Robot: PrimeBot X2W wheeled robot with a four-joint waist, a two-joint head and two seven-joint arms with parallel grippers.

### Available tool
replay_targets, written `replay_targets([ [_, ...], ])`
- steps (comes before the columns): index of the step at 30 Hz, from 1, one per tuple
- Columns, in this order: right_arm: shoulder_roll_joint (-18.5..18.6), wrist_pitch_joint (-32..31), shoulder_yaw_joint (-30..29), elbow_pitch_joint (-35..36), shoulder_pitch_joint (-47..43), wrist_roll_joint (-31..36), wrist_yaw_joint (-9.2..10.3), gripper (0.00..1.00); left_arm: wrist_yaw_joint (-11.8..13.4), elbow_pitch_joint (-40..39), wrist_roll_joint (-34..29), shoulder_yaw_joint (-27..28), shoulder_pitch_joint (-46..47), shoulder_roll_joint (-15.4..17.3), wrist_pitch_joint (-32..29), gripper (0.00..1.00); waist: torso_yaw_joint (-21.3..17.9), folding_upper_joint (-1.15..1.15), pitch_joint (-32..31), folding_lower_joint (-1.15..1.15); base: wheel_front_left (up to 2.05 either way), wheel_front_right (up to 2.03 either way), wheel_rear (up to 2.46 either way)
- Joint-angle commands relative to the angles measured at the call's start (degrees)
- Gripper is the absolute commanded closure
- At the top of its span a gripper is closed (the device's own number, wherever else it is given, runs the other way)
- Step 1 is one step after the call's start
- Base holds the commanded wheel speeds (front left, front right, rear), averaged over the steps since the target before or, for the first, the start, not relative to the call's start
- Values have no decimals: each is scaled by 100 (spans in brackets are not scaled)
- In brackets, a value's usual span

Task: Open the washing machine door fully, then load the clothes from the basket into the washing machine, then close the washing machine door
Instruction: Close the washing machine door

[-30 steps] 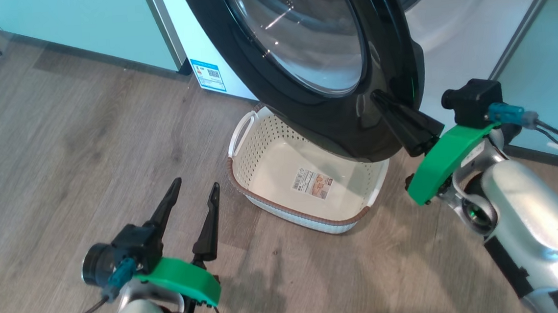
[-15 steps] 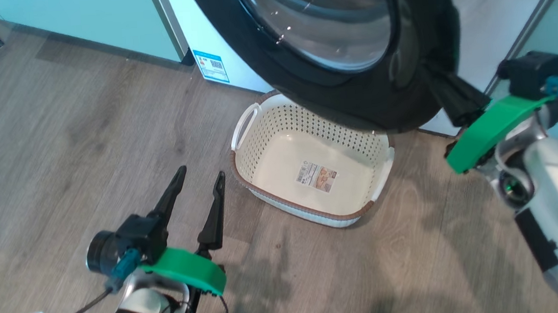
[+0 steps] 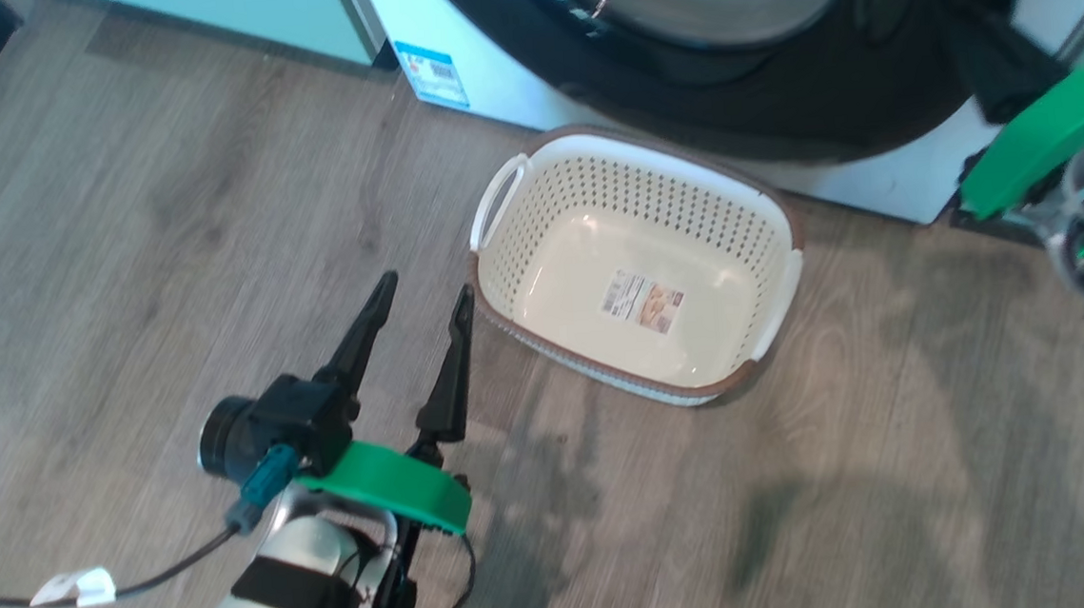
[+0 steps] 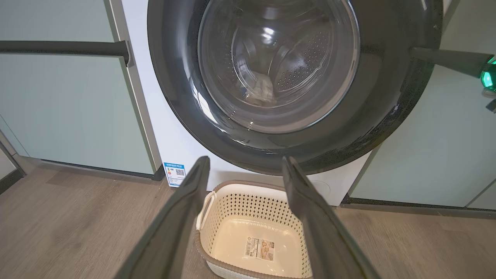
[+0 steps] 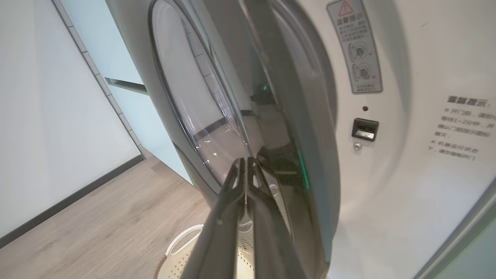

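Currently right gripper [image 5: 245,161] jaws pressed together, tips against the free-edge rim of the washing machine door [image 5: 294,116], which stands narrowly ajar off the washing machine [image 5: 407,193] front; judged the nearer arm for the closing push. Meanwhile left gripper [image 3: 426,286] jaws wide, idle before the machine. The basket [image 3: 535,209] at its foot holds only a label [image 3: 642,302]; clothes [image 4: 260,90] lie in the drum [image 4: 302,66].

The basket [image 3: 573,208] has cream walls with rows of small holes, a brown woven-look rim [image 3: 630,134], white handles [image 3: 495,199] and a white and orange label [image 3: 642,302]. The washing machine door [image 4: 174,97] has a glossy black ring around clear glass [image 4: 271,66]; the washing machine [image 3: 498,88] is white, with a blue sticker [image 3: 431,73]. The cabinet panels [image 4: 66,116] are pale green, and the floor [image 3: 120,276] shows grey-brown wood grain. The left gripper [image 3: 427,284] has black fingers [image 3: 367,327] and a green bracket [image 3: 388,486].
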State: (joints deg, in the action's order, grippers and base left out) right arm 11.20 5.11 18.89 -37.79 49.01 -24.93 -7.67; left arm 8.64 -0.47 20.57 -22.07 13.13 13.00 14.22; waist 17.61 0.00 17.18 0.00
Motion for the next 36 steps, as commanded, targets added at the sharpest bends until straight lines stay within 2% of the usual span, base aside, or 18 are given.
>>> replay_targets([
  [1,38,45,-7,125,271,39,19,100,-21,-129,-66,222,233,51,63,0,59,0,82,0,0,0,0],
  [13,395,201,25,-571,1282,21,19,100,-303,-82,-219,311,660,-335,76,0,343,0,600,0,0,0,0],
  [20,458,413,126,-1020,1737,13,19,100,-491,-25,-386,444,760,-561,77,0,431,0,703,0,0,0,0],
  [27,375,619,351,-1300,1856,-174,19,100,-651,36,-530,640,735,-725,77,0,425,0,706,0,0,0,0],
  [36,360,809,729,-1125,1498,-435,19,100,-747,99,-657,844,672,-800,77,0,313,0,568,0,0,0,0],
])
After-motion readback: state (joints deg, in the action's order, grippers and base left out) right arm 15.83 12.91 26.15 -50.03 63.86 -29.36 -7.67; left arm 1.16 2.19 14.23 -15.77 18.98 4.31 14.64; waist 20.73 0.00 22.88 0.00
